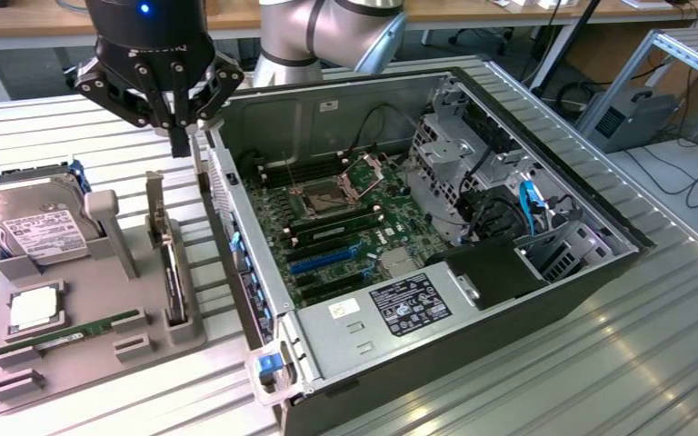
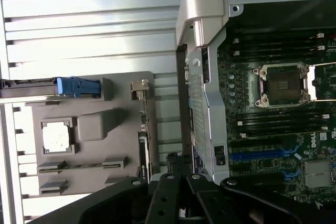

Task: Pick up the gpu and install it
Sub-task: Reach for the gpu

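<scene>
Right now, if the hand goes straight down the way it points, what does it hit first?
The hand likely meets the computer case rim first, or the table beside it; depth unclear. The gpu sits off that line.

The gpu (image 1: 174, 277) stands upright on its edge, slotted in the grey holder (image 1: 106, 292)

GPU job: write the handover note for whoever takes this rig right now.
The gripper: shut, holding nothing, poised over the bracket end of the gpu.
The gpu: standing on edge in the grey holder tray, beside the open computer case.
Done: nothing shows as done.
Left: the gpu is not yet picked up and not yet on the motherboard.
</scene>
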